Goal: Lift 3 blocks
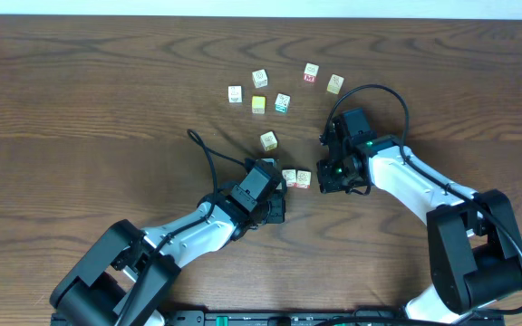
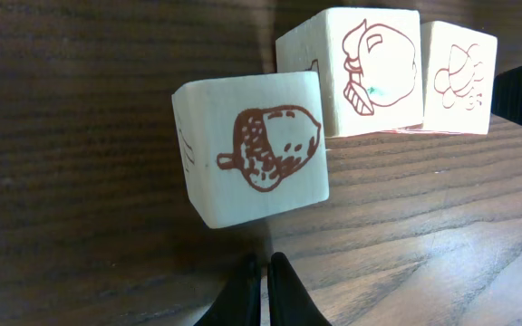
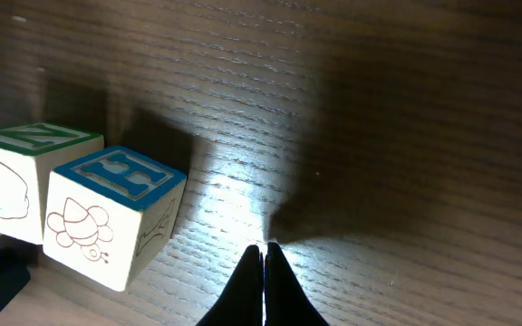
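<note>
**Three picture blocks lying between two closed grippers**

The left gripper is being held with its fingertips pressed together, and nothing is being gripped between them. Just ahead of those tips, the acorn block is being shown tilted, with one lower corner pointing down at the table. Whether it is being touched by the fingers cannot be told. Behind it and to its right, the apple block and the third block are being shown upright and side by side, their faces close together.

The right gripper is likewise being held closed on nothing. Its tips are being pointed at bare wood near the third block but apart from it. In the right wrist view, that block's side is being shown with a blue letter H, and the apple block's side with a green letter.

In the overhead view, the apple block and the third block are being framed between the two grippers, near the middle of the table. The acorn block cannot be picked out with certainty there. Farther up the table, a plain yellow cube and a teal-marked cube are lying well apart from both grippers.
</note>
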Robot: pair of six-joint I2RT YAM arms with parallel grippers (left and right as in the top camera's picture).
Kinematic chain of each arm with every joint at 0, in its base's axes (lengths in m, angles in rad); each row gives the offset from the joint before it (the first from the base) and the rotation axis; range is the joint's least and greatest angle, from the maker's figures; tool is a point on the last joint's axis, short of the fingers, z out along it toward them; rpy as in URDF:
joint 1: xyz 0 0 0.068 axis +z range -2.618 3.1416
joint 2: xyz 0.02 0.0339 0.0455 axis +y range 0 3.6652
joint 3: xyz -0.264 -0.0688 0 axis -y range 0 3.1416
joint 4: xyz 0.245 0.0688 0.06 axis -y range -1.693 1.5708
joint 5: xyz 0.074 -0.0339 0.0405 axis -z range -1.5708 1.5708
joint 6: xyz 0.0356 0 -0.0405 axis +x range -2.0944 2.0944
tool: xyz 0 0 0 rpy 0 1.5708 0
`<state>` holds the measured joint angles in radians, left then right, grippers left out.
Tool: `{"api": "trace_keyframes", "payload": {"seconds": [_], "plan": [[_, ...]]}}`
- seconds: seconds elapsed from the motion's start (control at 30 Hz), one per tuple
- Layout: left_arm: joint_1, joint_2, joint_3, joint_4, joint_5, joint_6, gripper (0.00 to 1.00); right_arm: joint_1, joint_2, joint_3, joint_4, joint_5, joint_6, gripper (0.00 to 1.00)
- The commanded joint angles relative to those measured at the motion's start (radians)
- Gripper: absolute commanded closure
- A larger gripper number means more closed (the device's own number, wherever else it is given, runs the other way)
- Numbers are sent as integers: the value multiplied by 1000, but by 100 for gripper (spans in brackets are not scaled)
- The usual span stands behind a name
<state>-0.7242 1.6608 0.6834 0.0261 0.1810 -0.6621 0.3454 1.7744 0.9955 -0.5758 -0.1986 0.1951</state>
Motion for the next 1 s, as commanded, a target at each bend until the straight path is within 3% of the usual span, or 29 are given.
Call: {"api": "trace_keyframes", "payload": {"seconds": [0.0, 0.97], "plan": [[-5, 70, -59, -39, -66, -16, 93, 6, 12, 10, -1, 11, 9, 99], [-5, 70, -59, 40, -175, -1, 93, 6, 12, 10, 2, 12, 6, 99]]}}
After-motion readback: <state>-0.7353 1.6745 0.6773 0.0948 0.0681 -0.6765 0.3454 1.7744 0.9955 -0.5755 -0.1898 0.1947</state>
